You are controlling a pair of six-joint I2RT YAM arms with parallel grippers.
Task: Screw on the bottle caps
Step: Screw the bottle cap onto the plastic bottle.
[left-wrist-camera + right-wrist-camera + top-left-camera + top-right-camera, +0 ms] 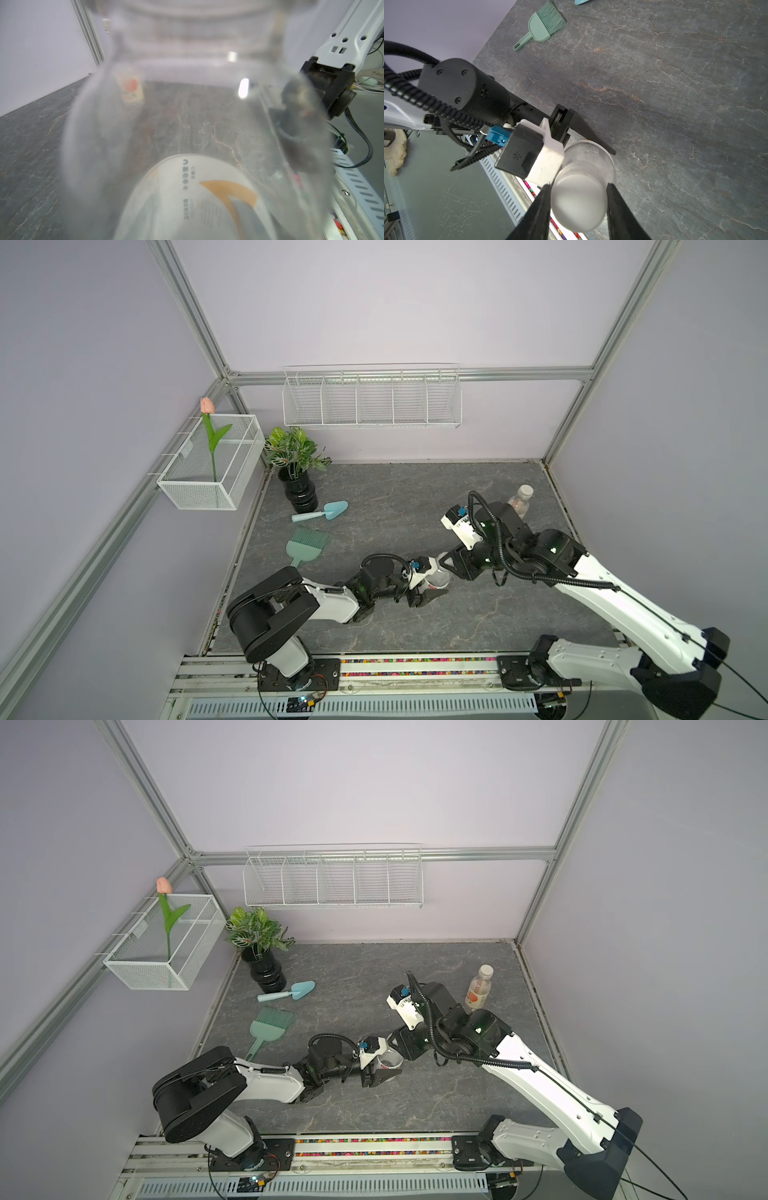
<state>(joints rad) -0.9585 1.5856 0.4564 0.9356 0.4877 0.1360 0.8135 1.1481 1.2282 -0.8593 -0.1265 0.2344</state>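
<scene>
The right hand (579, 187) points down over the bottle neck, its two black fingers (542, 209) set against opposite sides of the white cap (578, 205). It is closed part-way, the cap filling the gap between them. The cap sits on top of the clear bottle (589, 155), directly above its rounded shoulder; whether it is threaded on cannot be told.

The left hand (439, 581) comes in from the side and reaches that same bottle's body, half open around its width, with one finger lying along the bottle's flank. In the left wrist view the bottle's clear wall and white printed label fill nearly everything.

Both hands meet near the middle of the dark stone-patterned surface (395, 497), towards its front edge.

Well apart, near the far right corner, the second bottle (478, 990) stands upright with an orange mark on its label and a white cap (485, 970) on its neck.

On the left side lie a green brush (307, 545) and a blue trowel (324, 512), with a black vase (300, 493) of leaves behind them.
</scene>
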